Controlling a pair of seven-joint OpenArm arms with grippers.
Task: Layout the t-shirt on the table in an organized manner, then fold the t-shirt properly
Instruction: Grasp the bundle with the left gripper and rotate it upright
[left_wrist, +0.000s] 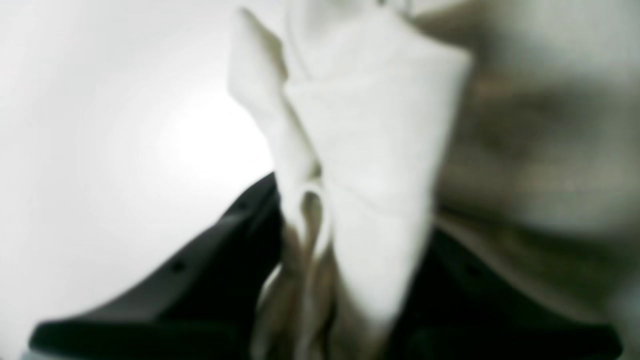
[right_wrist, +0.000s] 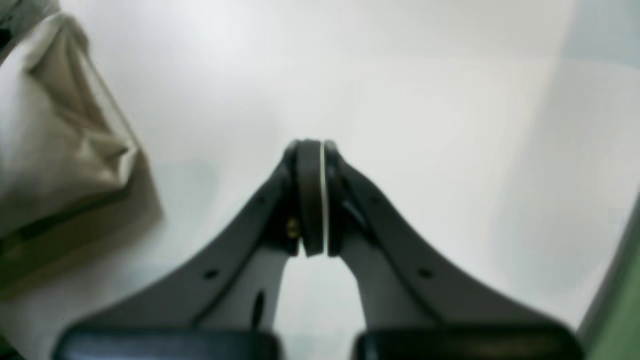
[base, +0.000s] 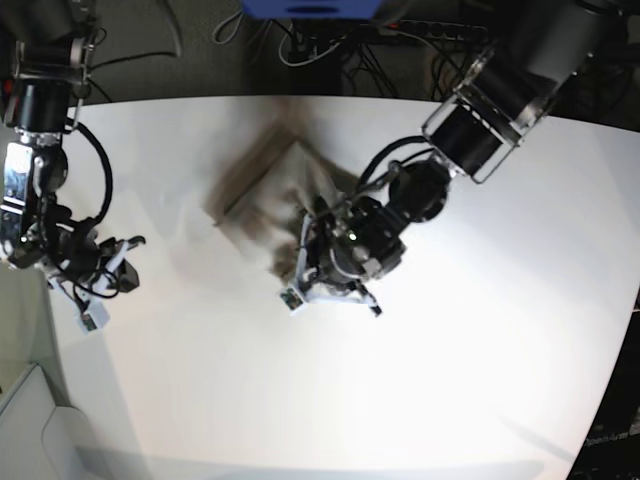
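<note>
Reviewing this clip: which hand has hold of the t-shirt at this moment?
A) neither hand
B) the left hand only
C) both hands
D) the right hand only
B: in the left wrist view the t-shirt is bunched between the fingers of the left hand, while the right hand is shut on nothing above the bare table.

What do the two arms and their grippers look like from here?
Both arms are black with thick cylindrical segments and loose black cables looping beside them. The right gripper has dark, curved fingers with rounded pads and small screw holes. The left gripper has the same black curved fingers.
</note>
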